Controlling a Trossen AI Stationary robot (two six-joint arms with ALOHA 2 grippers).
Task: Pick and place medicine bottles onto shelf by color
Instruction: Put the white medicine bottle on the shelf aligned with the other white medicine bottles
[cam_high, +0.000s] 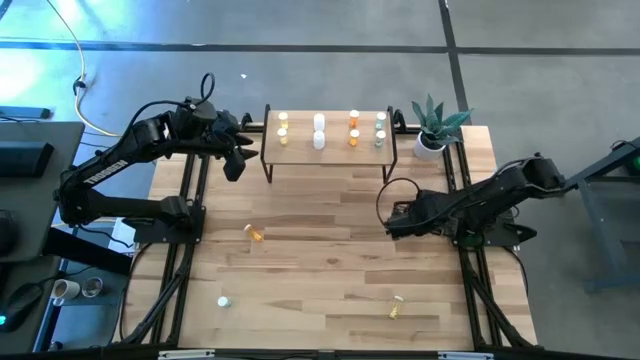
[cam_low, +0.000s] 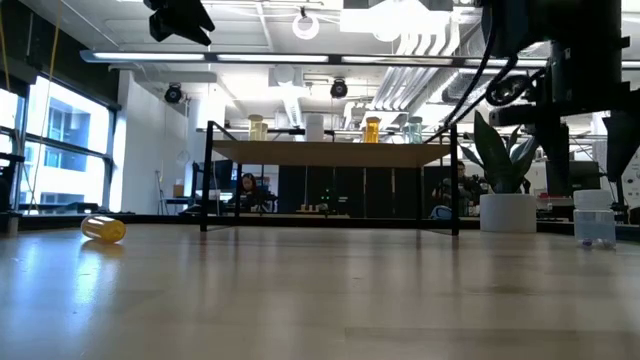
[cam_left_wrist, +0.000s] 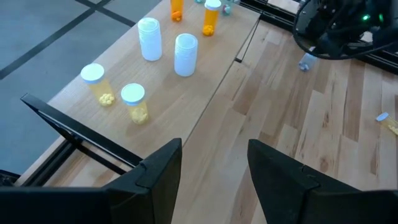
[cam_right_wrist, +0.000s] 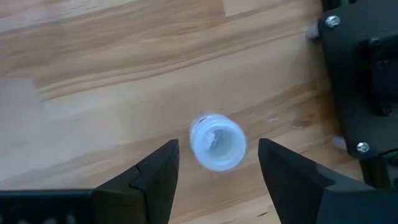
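Eight medicine bottles are stood on the shelf (cam_high: 330, 152) at the table's far edge, sorted in pairs by colour: yellow (cam_high: 283, 125), white (cam_high: 319, 131), orange (cam_high: 354, 128) and pale green (cam_high: 380, 130), so each colour keeps its own column. The order is set up so that a further bottle can be added beside its like.

The right tool (cam_right_wrist: 217, 163) is held low over the table (cam_high: 330, 250) near its right edge, fingers spread apart with nothing gripped. A pale clear bottle (cam_right_wrist: 217, 142) stands upright just beyond the fingertips and between their lines, seen cap-on from above; the tool seems lined up so that the fingers can be brought down on either side of it. A grasp is judged to be the step in hand, and the pale green column at the shelf's right end would be the fitting place.

The left tool (cam_left_wrist: 211, 165) is held above the shelf's left end, near the table's far left corner, its fingers parted and empty, presumably kept clear of the standing bottles.

Three bottles remain loose on the table: an orange-yellow bottle (cam_high: 256, 233) lying on its side left of centre, a pale bottle (cam_high: 224, 300) towards the near left corner, and a yellow bottle (cam_high: 396, 309) lying towards the near edge, right of centre. A potted plant (cam_high: 434, 128) stands beside the shelf's right end and is left out of the sorting.
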